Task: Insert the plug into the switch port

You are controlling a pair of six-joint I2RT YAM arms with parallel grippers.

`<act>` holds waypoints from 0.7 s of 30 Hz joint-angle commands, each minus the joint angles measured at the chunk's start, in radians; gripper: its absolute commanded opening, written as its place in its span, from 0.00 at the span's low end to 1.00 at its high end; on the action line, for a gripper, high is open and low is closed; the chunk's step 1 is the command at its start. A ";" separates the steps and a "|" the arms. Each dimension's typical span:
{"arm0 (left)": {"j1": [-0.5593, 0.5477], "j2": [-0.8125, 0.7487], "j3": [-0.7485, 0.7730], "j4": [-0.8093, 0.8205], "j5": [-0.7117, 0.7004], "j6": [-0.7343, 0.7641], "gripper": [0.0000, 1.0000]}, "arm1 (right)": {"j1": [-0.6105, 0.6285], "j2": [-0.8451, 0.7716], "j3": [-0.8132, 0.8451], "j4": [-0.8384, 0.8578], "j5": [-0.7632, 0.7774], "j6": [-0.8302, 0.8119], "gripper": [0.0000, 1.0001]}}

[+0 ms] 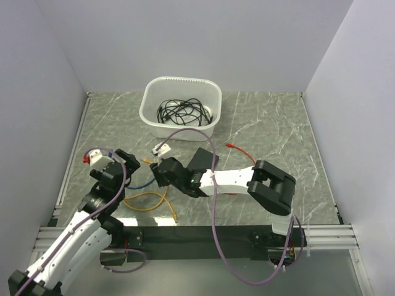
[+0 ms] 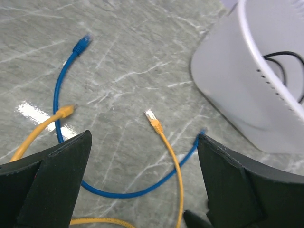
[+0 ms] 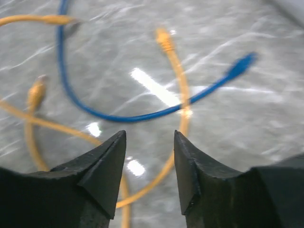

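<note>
The switch (image 1: 204, 159), a flat black box, lies on the table just behind my right arm. A yellow cable (image 1: 148, 200) and a blue cable (image 1: 139, 183) lie loose to the left of it. My left gripper (image 2: 145, 135) hovers wide open over the blue cable (image 2: 118, 194), holding nothing; a yellow plug (image 2: 153, 118) lies just ahead of it. My right gripper (image 3: 150, 133) is open with a narrower gap and nothing between its fingers, above the yellow cable (image 3: 183, 99). A blue plug (image 3: 242, 61) lies to its far right. From above, the right gripper (image 1: 159, 172) sits close to the left gripper (image 1: 125, 162).
A white tub (image 1: 180, 106) holding black cables stands at the back centre; its wall (image 2: 247, 90) is close on the right of the left gripper. A red cable (image 1: 238, 150) lies right of the switch. A small white piece (image 1: 162, 148) on my right gripper sits near the tub.
</note>
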 commanded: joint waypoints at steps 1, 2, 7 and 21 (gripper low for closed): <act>0.002 0.087 0.072 0.042 -0.059 0.007 0.99 | -0.018 -0.076 -0.023 0.165 0.007 -0.035 0.53; 0.004 0.106 0.078 0.052 -0.063 0.007 0.99 | -0.018 -0.064 -0.015 0.154 0.010 -0.035 0.53; 0.007 0.106 0.057 0.093 -0.039 0.018 0.99 | -0.023 0.016 0.097 0.081 0.022 -0.061 0.54; 0.016 -0.121 -0.012 0.018 -0.020 -0.026 0.99 | -0.110 0.298 0.434 -0.074 -0.092 -0.053 0.56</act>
